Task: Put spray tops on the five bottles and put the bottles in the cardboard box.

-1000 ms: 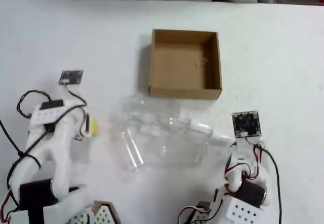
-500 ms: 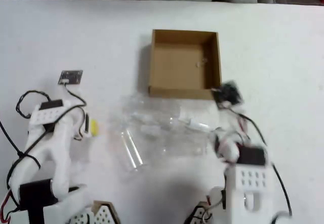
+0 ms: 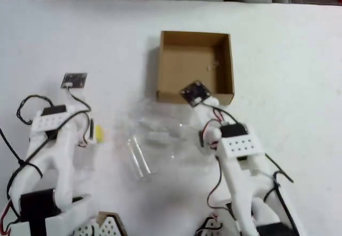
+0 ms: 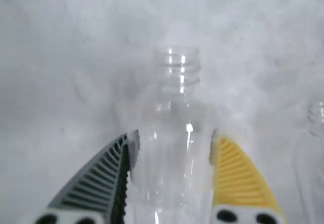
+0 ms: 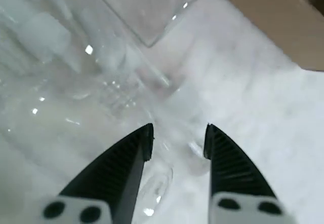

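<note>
A clear bottle (image 4: 174, 133) with a bare threaded neck stands between the grey and yellow fingers of my left gripper (image 4: 173, 139), which is shut on its body. That gripper (image 3: 92, 134) sits at the table's left side. Several clear bottles and white spray tops (image 3: 160, 137) lie in a heap in front of the cardboard box (image 3: 195, 94). My right arm (image 3: 235, 148) stretches over the heap's right part. Its gripper (image 5: 178, 133) hangs open above clear plastic (image 5: 101, 82), with the box wall (image 5: 283, 26) just beyond.
The box floor holds a small clear piece (image 3: 214, 65). One clear bottle (image 3: 139, 158) lies at the heap's near left edge. The white table (image 3: 288, 60) is bare on both sides of the box.
My right arm has swung from the near right corner to the middle, ending over the heap by the box's front wall. The left arm has stayed where it was.
</note>
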Controlling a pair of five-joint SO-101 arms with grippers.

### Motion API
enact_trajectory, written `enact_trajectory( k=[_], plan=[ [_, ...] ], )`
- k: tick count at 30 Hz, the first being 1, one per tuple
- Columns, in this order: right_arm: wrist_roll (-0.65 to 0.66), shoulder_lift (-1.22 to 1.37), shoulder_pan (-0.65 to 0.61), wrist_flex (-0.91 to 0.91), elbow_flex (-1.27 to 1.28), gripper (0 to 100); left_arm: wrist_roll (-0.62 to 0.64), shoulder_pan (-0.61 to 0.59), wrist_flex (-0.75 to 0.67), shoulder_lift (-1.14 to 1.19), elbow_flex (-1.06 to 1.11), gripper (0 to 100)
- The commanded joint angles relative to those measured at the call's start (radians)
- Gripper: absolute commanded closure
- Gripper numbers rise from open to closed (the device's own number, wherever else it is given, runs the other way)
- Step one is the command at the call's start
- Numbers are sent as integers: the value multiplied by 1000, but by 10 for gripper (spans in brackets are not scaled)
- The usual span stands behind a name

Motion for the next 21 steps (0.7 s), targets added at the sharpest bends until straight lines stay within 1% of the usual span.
enact_trajectory(
  k=[1,6,9,13,16,18,21],
  plan=[
    [49,70,-5,-94,-46,853,-14,-4,-21,10,-51,980],
    [83,180,-4,-171,-51,857,-14,-4,-21,10,-51,980],
    [101,223,22,-189,-52,867,-14,-4,-21,10,-51,980],
    [95,231,58,-176,-86,990,-14,-2,-21,10,-51,980],
    [95,231,97,-104,-140,963,-14,-2,-21,12,-51,980],
    [95,231,133,-19,-203,981,-14,-2,-21,12,-51,980],
    [101,231,205,128,-318,981,-14,-2,-21,12,-51,980]
  ],
)
